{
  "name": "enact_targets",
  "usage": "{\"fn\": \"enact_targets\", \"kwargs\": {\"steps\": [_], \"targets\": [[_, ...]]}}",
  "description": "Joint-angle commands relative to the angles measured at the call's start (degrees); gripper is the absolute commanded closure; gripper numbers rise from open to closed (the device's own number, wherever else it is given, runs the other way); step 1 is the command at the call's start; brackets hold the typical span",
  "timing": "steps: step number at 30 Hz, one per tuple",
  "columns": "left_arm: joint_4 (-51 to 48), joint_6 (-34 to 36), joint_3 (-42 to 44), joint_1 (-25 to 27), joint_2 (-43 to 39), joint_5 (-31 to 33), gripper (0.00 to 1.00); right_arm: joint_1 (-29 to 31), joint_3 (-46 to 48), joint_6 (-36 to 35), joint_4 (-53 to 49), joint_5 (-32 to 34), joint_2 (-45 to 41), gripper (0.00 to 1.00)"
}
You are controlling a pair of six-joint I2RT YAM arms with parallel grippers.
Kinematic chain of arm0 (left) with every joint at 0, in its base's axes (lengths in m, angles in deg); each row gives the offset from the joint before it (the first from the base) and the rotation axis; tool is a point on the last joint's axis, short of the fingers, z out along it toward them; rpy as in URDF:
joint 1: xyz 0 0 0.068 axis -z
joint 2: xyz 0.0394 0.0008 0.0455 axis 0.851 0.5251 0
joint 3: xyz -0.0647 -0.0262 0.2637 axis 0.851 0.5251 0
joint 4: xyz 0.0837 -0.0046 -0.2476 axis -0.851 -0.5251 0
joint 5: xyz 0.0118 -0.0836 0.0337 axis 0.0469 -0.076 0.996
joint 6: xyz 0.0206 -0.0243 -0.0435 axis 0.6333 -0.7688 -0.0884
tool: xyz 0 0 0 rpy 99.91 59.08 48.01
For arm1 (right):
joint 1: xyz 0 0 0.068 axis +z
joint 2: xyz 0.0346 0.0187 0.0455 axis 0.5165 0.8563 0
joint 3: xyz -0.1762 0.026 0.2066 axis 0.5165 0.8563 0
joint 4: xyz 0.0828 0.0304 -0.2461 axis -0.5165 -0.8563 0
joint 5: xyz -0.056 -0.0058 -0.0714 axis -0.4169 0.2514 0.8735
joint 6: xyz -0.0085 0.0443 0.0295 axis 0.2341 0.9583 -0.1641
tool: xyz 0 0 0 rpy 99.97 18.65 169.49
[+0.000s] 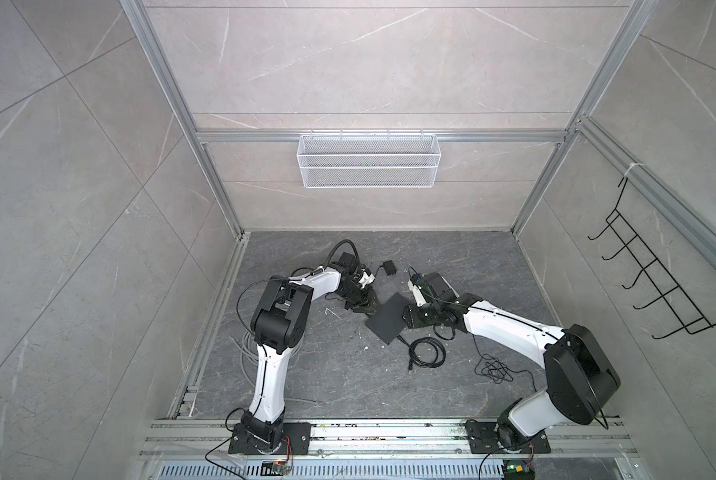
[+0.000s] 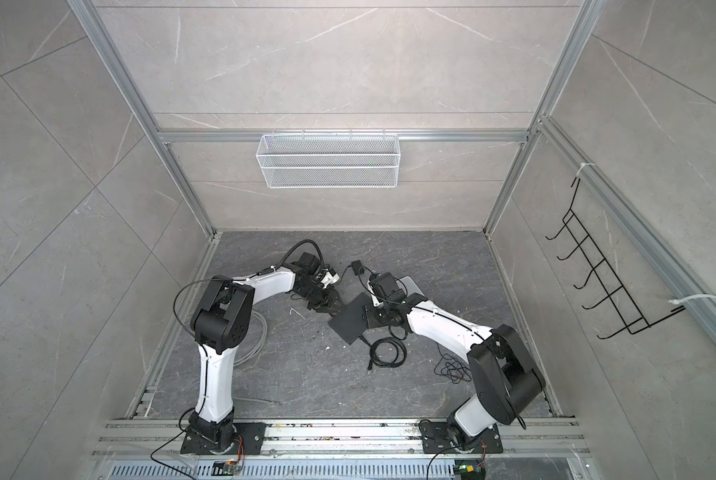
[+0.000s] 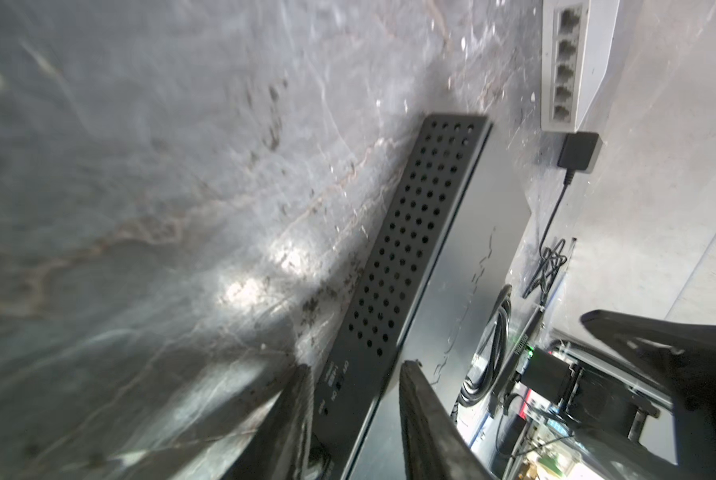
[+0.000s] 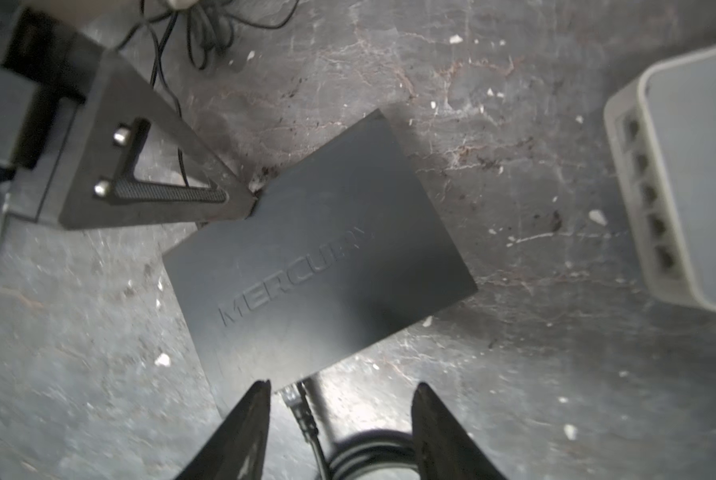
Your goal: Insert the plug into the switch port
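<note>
Black switch [image 4: 318, 257] sits mid-table [image 4: 514, 374], logo side up. Plug [image 4: 291, 395] is right at the switch's edge on the right arm's side, nose against it. Can't tell if it's seated in a port.

Right gripper [image 4: 343, 383] is released: fingers spread either side of the plug, not closed on it.

Left gripper [image 3: 354, 365] straddles the switch's edge opposite the plug, at the vented side. One fingertip [image 4: 233, 208] touches that edge, but can't tell whether the jaws pinch it or sit loose.

Clutter around the switch:
- White switch [image 4: 701, 187] near it, port row turned toward it.
- Power adapter [image 1: 389, 267] beyond its far corner.
- Coiled cable [image 1: 427, 353] running from the plug, just beside the switch and crowding the plug side.
- Thin tangled wire [image 1: 493, 368] further out, past the coil.
</note>
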Motion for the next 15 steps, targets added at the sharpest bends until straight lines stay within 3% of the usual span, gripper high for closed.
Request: {"fn": "enact_targets", "kwargs": {"steps": [1,4,8,11,15], "targets": [[-0.24,-0.56,-3.14,-0.09,-4.72,3.75,0.6,0.04,2.97,10.66,5.82,-1.47,2.04,0.42],[0.89,-0.51,-1.57,-0.11,-9.16,7.4,0.59,-0.11,3.49,13.49,7.36,-1.67,1.3,0.37],[0.24,-1.49,3.76,-0.07,-17.33,14.98,0.56,-0.97,1.15,11.15,1.92,1.93,-0.93,0.34],[1.21,-3.04,10.6,-0.05,-22.75,19.04,0.52,-3.45,0.49,9.4,0.44,-0.95,-0.65,0.3],[2.8,-7.09,18.14,1.75,-25.71,19.13,0.52,-6.85,0.33,8.65,1.86,-5.36,2.64,0.26]]}}
